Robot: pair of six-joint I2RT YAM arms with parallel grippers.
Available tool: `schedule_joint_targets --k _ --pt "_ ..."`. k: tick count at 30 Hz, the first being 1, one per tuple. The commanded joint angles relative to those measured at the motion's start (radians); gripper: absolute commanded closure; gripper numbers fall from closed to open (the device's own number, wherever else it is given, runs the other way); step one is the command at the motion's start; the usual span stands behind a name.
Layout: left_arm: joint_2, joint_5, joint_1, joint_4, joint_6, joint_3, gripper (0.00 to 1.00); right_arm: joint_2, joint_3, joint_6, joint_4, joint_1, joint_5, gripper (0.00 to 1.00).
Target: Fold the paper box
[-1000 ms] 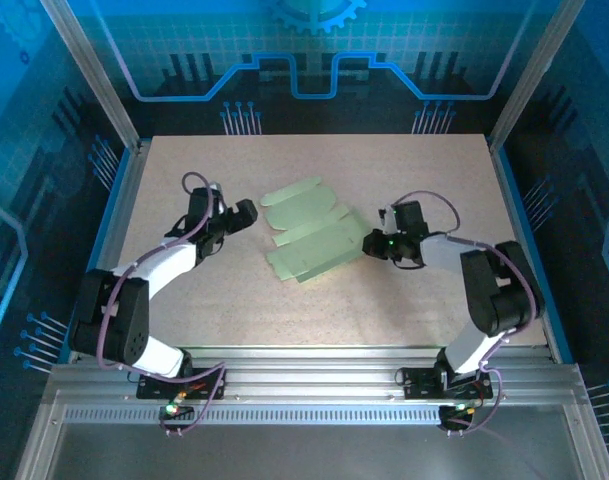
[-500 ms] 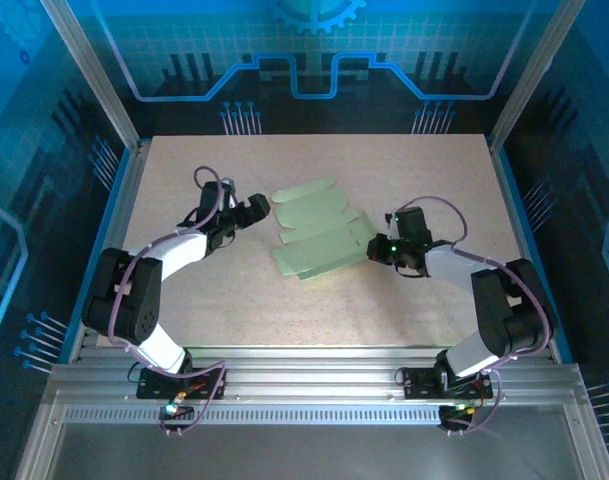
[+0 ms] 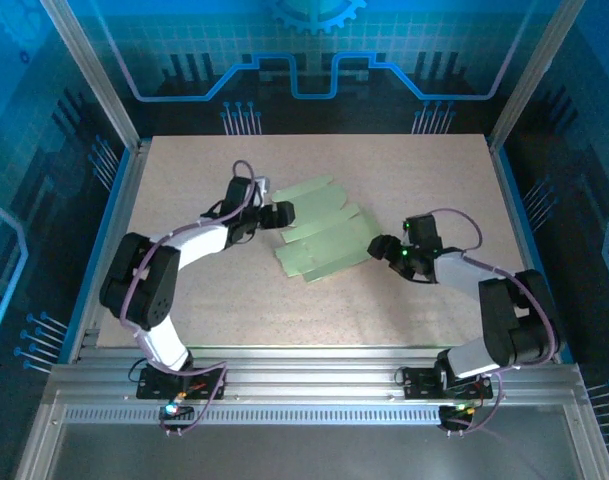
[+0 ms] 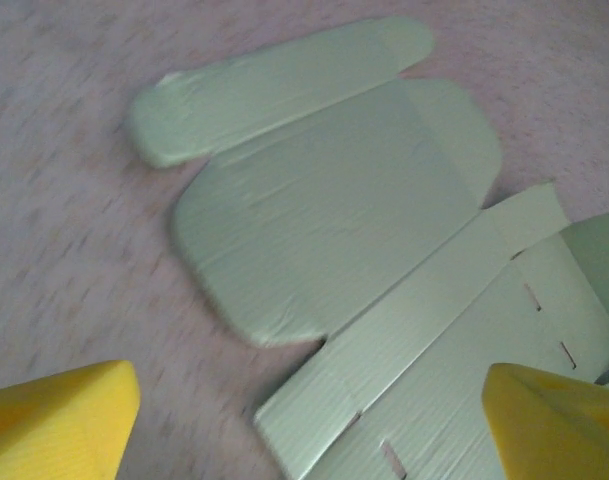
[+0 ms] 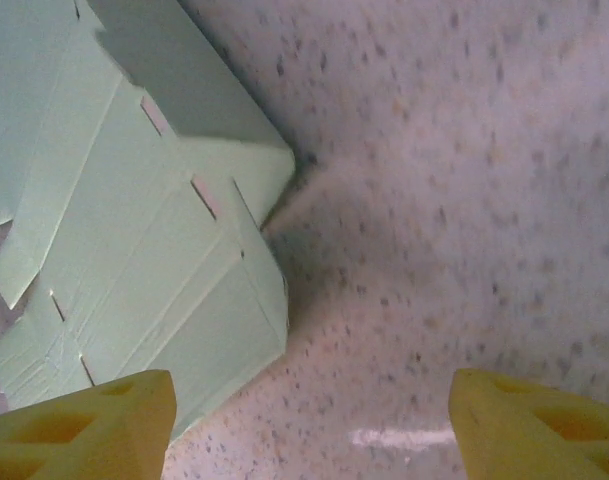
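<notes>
We see the left jaws spread wide over the paper box (image 4: 324, 230), at its 10 o'clock edge. The right jaws, likewise spread, sit just off its 3 o'clock corner. The box lies opened out near the middle of the table (image 3: 424, 170).

The pale green box (image 3: 322, 238) lies flat at the middle of the table (image 3: 434, 170), a cut-out sheet with rounded flaps.
</notes>
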Motion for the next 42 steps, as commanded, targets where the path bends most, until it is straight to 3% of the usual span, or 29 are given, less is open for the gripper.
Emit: schedule_joint_targets --k 1,7,14,20,24,30,33,36,42 --pt "0.084 0.133 -0.014 -0.074 0.196 0.141 0.17 -0.037 -0.051 0.156 0.114 0.05 0.018 0.29" --pt "0.277 0.134 -0.023 -0.253 0.207 0.386 0.19 0.072 -0.045 0.279 0.273 0.135 -0.061 0.3" --pt "0.336 0.16 -0.023 -0.258 0.089 0.416 0.2 0.225 -0.025 0.387 0.496 0.158 -0.144 0.34" --pt "0.387 0.194 -0.025 -0.272 0.016 0.419 0.33 0.265 0.028 0.379 0.515 0.144 -0.194 0.4" --pt "0.394 0.201 -0.025 -0.24 -0.026 0.386 0.42 0.23 0.06 0.332 0.448 0.144 -0.169 0.48" --pt "0.389 0.226 -0.025 -0.2 -0.067 0.34 0.46 0.257 0.114 0.304 0.371 0.131 -0.178 0.56" --pt "0.369 0.237 -0.027 -0.176 -0.089 0.301 0.47 0.276 0.186 0.254 0.218 0.121 -0.166 0.72" --pt "0.302 0.248 -0.033 -0.149 -0.112 0.253 0.38 0.285 0.262 0.163 0.031 0.107 -0.137 0.85" --pt "0.084 0.127 -0.081 -0.161 -0.084 0.217 0.26 0.309 0.396 -0.043 -0.234 0.07 -0.11 0.92"
